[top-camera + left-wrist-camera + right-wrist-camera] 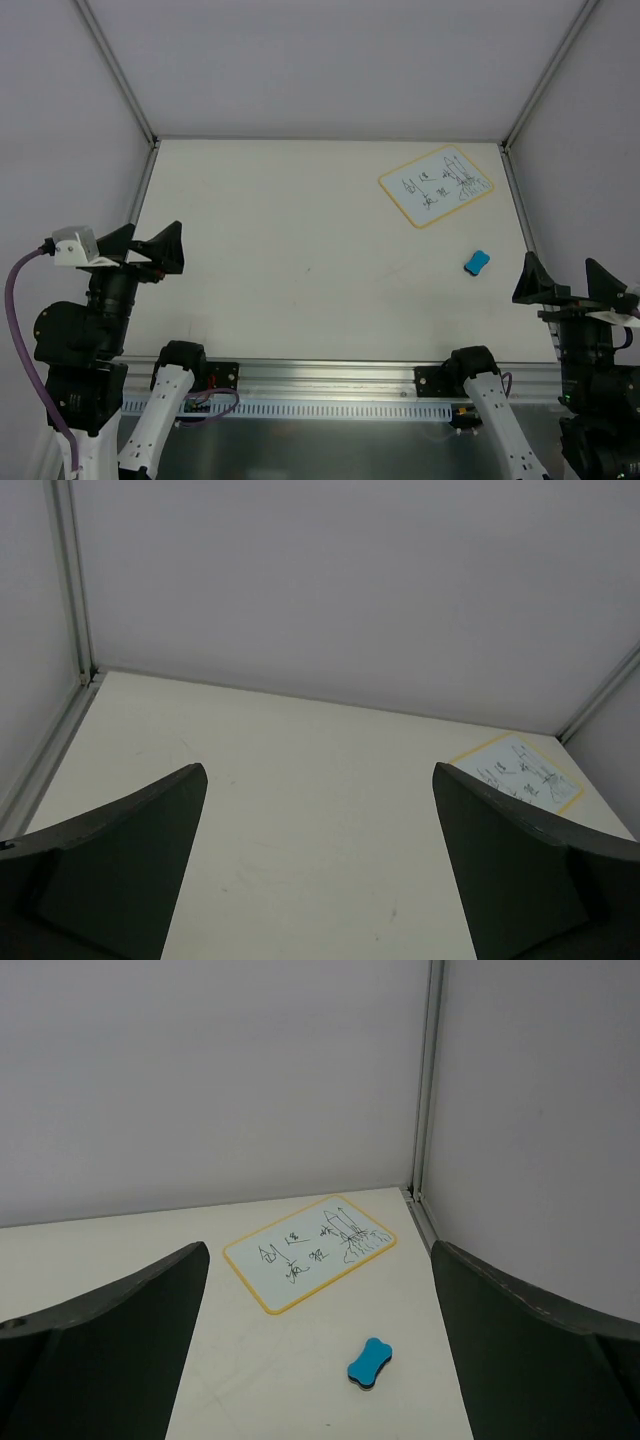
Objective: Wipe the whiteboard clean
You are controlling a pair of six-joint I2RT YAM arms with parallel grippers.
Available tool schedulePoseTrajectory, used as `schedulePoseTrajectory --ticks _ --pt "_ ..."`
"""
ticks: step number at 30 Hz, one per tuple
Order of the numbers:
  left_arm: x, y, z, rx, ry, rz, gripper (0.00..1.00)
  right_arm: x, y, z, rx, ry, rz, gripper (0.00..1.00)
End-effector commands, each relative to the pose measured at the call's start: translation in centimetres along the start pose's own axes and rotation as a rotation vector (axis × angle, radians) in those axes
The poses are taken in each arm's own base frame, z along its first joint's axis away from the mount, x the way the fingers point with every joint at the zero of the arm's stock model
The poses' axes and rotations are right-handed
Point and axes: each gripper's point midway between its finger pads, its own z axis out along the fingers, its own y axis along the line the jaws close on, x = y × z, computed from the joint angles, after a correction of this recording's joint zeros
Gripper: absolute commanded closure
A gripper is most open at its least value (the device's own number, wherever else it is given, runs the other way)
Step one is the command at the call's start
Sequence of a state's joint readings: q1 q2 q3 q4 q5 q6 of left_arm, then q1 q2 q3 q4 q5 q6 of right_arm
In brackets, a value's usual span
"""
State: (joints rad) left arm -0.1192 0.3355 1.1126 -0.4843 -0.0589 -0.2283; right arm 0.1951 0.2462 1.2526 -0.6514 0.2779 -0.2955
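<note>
yellow-bordered flat white whiteboard [437, 186], dark scribbles intact, lying far right on off-white worktop [300, 250]. small blue bone-shaped eraser [475, 262] near it, apart, handy for right gripper [568, 285]. left gripper [147, 246] and right both spread wide, empty, parked at near edge, presumably awaiting start.

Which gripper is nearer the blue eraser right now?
Right. The right gripper hangs open just to the right of the blue eraser, by the right edge of the table. The left gripper, also open, is far across at the left edge.
</note>
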Motion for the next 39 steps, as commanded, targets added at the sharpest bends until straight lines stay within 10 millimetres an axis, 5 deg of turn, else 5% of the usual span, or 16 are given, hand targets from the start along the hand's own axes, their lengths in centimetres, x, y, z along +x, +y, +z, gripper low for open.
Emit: schedulePoseTrajectory --ticks 1,4,11,16,23,25,26,27,30,31,39 --pt "0.5 -0.8 0.9 0.037 0.024 -0.021 0.01 0.1 0.6 1.3 -0.011 0.015 0.013 0.01" --pt "1.4 -0.8 1.5 0.038 0.055 -0.029 0.01 0.9 1.3 2.1 -0.032 0.048 0.033 0.01" --pt "7.2 -0.6 4.6 0.031 0.246 -0.076 0.01 7.0 8.4 6.1 -0.306 0.299 0.121 0.01" --pt "12.8 0.5 6.7 -0.018 0.412 -0.093 0.01 14.1 9.0 11.5 -0.193 0.52 0.145 0.01" --pt "18.4 1.7 8.2 -0.056 0.508 -0.135 0.01 21.5 10.4 18.6 -0.151 0.655 0.073 0.01" --pt "18.5 1.3 8.2 -0.034 0.519 -0.145 0.01 25.4 11.0 20.8 -0.148 0.724 0.049 0.01" --pt "18.6 1.3 8.2 -0.036 0.52 -0.145 0.01 25.9 11.7 21.8 -0.164 0.743 0.055 0.01" --pt "18.7 1.4 8.2 -0.036 0.519 -0.133 0.01 29.2 12.2 22.4 -0.172 0.831 0.047 0.01" --pt "18.3 2.2 8.0 -0.066 0.495 -0.114 0.01 32.5 13.4 24.1 -0.182 0.902 0.053 0.04" --pt "18.4 2.4 7.9 -0.073 0.491 -0.111 0.01 35.5 13.5 24.2 -0.173 0.97 0.045 0.04" --pt "18.1 2.7 7.6 -0.077 0.475 -0.094 0.01 43.1 14.7 26.6 -0.171 1.077 0.01 0.16"
